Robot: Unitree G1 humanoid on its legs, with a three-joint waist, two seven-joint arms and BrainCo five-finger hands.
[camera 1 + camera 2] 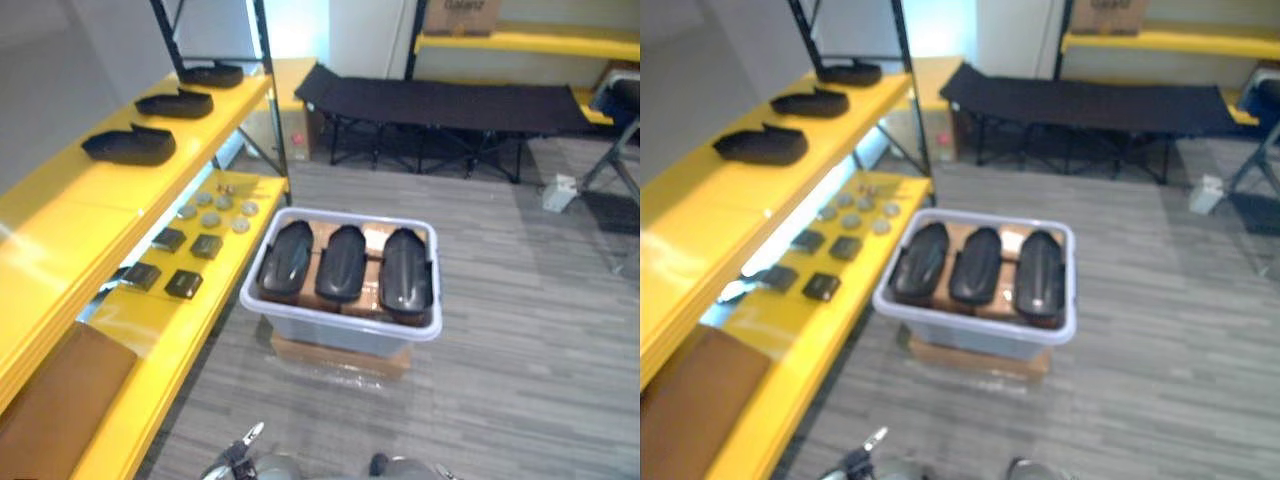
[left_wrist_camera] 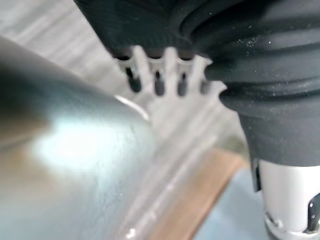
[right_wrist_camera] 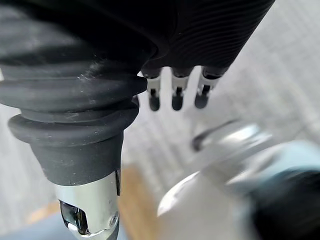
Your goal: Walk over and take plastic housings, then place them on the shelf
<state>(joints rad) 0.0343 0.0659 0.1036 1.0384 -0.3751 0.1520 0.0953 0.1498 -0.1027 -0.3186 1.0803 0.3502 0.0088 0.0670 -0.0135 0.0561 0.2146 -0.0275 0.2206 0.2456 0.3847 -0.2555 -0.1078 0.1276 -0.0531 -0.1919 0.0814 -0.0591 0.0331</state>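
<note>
**Left hand** (image 2: 159, 75), left wrist view: you see its fingers hanging straight and slightly apart, holding nothing, above the grey striped floor (image 2: 60, 30).

**Right hand** (image 3: 176, 92), right wrist view: its fingers are likewise straight and slack, and the hand is empty.

**Centre of the head views:** a grey bin (image 1: 340, 325) holds three black plastic housings (image 1: 343, 262) side by side, resting on brown cardboard inside it. The bin stands on a flat cardboard box (image 1: 340, 360) on the floor.

**Left of the frame:** you see the yellow shelf (image 1: 60, 230). On its top board, at upper left, three more housings (image 1: 130, 146) lie in a row, each apart from the next. On the lower board (image 1: 220, 270), just left of the bin, you find small black square parts (image 1: 183, 284) and round grey discs (image 1: 211, 220). A brown panel (image 1: 60, 400) lies at lower left.

**Top centre to right:** a black folding cot (image 1: 440, 100) stands on the floor. Above it, a second yellow shelf (image 1: 520, 40) bears a cardboard carton (image 1: 462, 14). The carton's dark print is cut off by the frame edge, so you cannot make it out.
</note>
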